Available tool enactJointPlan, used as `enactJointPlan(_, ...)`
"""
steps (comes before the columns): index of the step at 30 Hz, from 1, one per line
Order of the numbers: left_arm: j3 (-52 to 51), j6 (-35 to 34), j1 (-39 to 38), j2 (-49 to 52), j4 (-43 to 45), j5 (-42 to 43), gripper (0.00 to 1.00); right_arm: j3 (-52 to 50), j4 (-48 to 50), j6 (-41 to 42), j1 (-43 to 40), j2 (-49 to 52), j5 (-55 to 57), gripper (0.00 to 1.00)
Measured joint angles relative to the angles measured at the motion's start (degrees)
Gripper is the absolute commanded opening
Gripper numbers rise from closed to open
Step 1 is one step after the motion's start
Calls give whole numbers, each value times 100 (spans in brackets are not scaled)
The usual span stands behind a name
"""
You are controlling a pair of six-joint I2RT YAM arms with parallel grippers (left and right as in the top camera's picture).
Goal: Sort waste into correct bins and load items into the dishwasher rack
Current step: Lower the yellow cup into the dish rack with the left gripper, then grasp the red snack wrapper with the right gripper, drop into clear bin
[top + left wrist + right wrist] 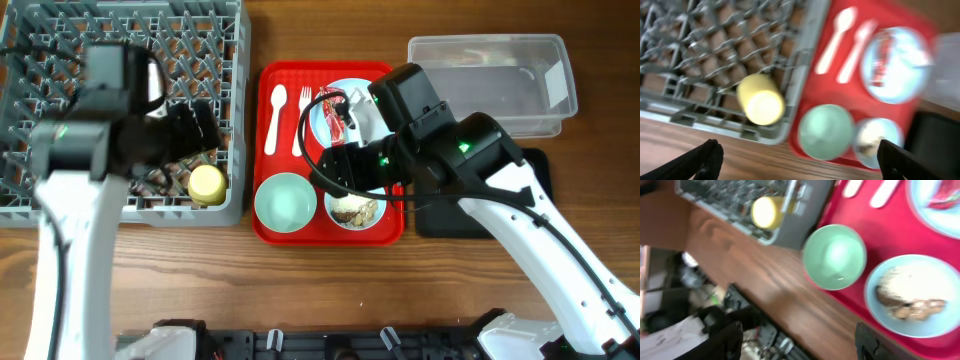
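1. Where the grey dishwasher rack [200, 60] fills the left of the desk [200, 280], we see the yellow-green cup [207, 184] sitting in its near right corner. The left claw [800, 167] hangs above, fingers wide apart and empty.
2. On the red tray [268, 170] we find the white spoon [276, 118], the fork [300, 120], the plate [325, 100] bearing the red wrapper [333, 115], an empty bowl [285, 202] and a bowl of crumbs [352, 210].
3. The right claw [800, 345] hovers over the tray near both bowls, spread apart, gripping nothing.
4. Farthest right we see the clear tub [490, 80] and the black tray [540, 165].
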Motion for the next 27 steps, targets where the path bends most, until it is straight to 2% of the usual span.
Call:
enactJointPlan(6, 22, 111, 0, -817, -299, 505, 100, 0, 11, 210, -24, 2, 1060, 68)
enactJointPlan(8, 22, 127, 0, -1023, -308, 566, 100, -2, 118, 227, -72, 13, 1207, 62)
enactJointPlan(14, 24, 127, 0, -1648, -310, 603, 100, 0, 1069, 122, -249, 398, 1698, 61)
enactJointPlan(17, 24, 129, 0, -1840, -317, 603, 100, 92, 1377, -173, -330, 881, 1895, 65)
enactJointPlan(22, 24, 129, 0, -1941, -330, 603, 100, 769, 1099, -529, -503, 2315, 2068, 68)
enactJointPlan(27, 24, 129, 0, -1934, -326, 603, 100, 1032, 1799, -643, -658, 3307, 2131, 68)
